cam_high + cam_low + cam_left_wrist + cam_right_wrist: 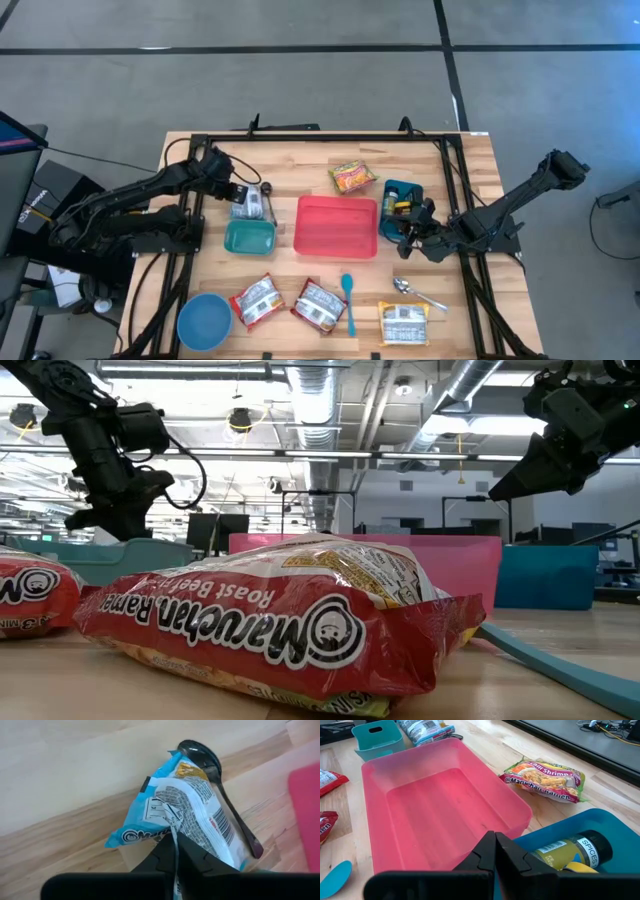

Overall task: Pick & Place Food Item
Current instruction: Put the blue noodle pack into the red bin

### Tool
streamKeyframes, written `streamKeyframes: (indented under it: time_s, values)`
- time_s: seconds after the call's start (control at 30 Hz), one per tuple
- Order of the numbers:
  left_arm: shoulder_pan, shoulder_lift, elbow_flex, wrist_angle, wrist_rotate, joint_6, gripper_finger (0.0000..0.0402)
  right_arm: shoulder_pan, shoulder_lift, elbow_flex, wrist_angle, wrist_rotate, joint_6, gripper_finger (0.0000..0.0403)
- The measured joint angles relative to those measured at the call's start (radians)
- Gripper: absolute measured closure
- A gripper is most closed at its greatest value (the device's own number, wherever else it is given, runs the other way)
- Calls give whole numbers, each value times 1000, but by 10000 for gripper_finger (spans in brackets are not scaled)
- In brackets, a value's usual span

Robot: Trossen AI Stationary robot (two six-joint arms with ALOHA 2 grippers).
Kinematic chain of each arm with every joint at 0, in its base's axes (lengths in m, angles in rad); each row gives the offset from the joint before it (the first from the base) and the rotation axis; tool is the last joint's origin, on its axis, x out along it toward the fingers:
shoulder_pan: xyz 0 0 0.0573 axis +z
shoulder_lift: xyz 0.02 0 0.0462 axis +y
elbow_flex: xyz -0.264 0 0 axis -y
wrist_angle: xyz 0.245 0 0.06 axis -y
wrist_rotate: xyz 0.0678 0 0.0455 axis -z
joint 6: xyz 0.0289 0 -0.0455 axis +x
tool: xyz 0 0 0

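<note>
A blue-and-white food packet point(190, 805) lies on the wooden table just beyond a small teal bin point(248, 237), a black spoon point(202, 756) along its right side. My left gripper point(175, 851) is shut on the packet's near edge point(252, 203). A pink tray point(445, 805) stands mid-table. My right gripper point(495, 841) hangs shut and empty above the seam between the pink tray and a blue bin point(600, 822), which holds a spices jar point(570, 851). My left gripper pinches the packet's near edge point(173, 827) between its two fingers point(155, 862), at a thin crimped seam. The fingers slant down from the table's left side. The packet stretches away from the fingers beside the spoon; whether it is clear of the table I cannot tell.
A shrimp ramen pack point(352, 178) lies beyond the pink tray. Near the front edge are a blue bowl point(203, 322), two red ramen packs point(257, 300) point(318, 305), a teal spoon point(347, 300), a metal spoon point(415, 290) and a yellow pack point(403, 322).
</note>
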Motion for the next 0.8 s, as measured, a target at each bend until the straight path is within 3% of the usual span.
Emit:
streamKeyframes:
  time_s: [0.8]
  values:
    - [0, -225, 0, 18, 6, 4, 401, 0, 0, 0, 0, 0, 0, 403]
